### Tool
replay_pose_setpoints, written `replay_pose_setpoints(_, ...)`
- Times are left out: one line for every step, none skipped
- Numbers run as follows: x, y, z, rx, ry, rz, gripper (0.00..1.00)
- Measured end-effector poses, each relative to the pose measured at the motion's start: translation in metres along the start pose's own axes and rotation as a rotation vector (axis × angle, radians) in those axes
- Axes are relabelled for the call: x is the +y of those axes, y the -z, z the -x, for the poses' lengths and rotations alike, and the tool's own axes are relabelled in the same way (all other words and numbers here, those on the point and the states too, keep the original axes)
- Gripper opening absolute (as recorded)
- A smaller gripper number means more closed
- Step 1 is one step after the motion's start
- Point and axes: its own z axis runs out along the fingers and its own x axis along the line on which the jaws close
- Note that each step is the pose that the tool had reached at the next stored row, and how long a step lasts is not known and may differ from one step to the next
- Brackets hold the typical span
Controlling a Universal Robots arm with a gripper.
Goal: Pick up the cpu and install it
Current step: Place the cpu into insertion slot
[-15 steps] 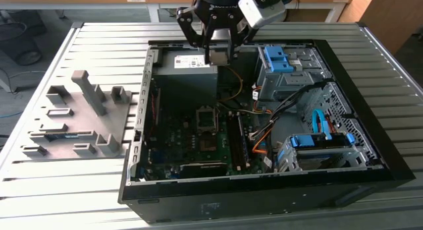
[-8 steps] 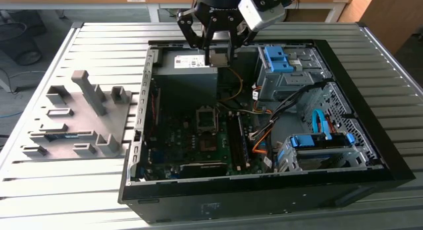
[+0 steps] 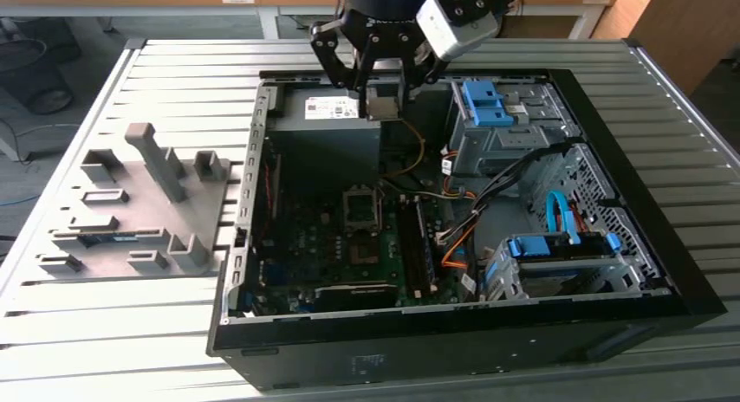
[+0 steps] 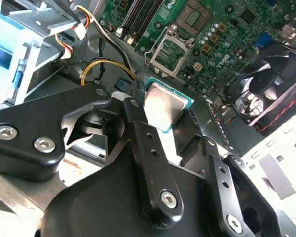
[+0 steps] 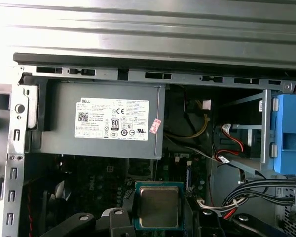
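Cpu [image 5: 159,206]: small flat square chip with a silvery-grey metal lid on a green-edged board. It is clamped between the two black fingers of the gripper [image 4: 163,112], one finger against each opposite edge. The jaws are closed to the chip's width and no further. The lid faces the cameras in both wrist views, and the chip is held in the air above the open computer case [image 3: 647,246].

Landmark: the large grey power-supply box with a white label [image 3: 324,125].
- In the exterior view, the gripper tips hang over the end of the box on the exterior view's right.
- In the first wrist view, the chip sits just off the box's motherboard-side edge, not touching it.
- The dark green motherboard [image 3: 312,246] lies past that same edge.
- The square metal-framed socket [image 4: 170,52] is farther from the box than the chip, and apart from the chip.
- Yellow and black cables [image 5: 200,131] run beside the box's end.
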Motion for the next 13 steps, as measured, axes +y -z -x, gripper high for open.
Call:
replay_pose_setpoints(-0.0002,-0.0005,0.0,-0.0001,0.0,0.0001,0.47)
replay_pose_setpoints(-0.0003,-0.0009,0.0,0.0,0.0,0.0001,0.47)
replay_pose_setpoints(-0.0005,-0.0014,0.0,0.0,0.0,0.0001,0.47)
replay_pose_setpoints(-0.0007,-0.0018,0.0,0.0,0.0,0.0001,0.47)
replay_pose_setpoints(-0.0009,-0.0023,0.0,0.0,0.0,0.0,0.47)
replay_pose_setpoints(-0.0011,-0.0027,0.0,0.0,0.0,0.0,0.47)
replay_pose_setpoints(-0.0013,-0.0032,-0.0001,0.0,0.0,0.0,0.47)
replay_pose_setpoints(-0.0015,-0.0036,-0.0001,0.0,0.0,0.0,0.47)
replay_pose_setpoints(-0.0016,-0.0041,-0.0001,0.0,0.0,0.0001,0.47)
replay_pose_setpoints(-0.0018,-0.0045,-0.0001,0.0,0.0,0.0001,0.47)
replay_pose_setpoints(-0.0019,-0.005,-0.0001,-0.0001,0.0,0.0,0.47)
replay_pose_setpoints(-0.0021,-0.0054,-0.0001,0.0,0.0,0.0001,0.47)
replay_pose_setpoints(-0.0023,-0.006,-0.0001,0.0,0.0,0.0001,0.47)
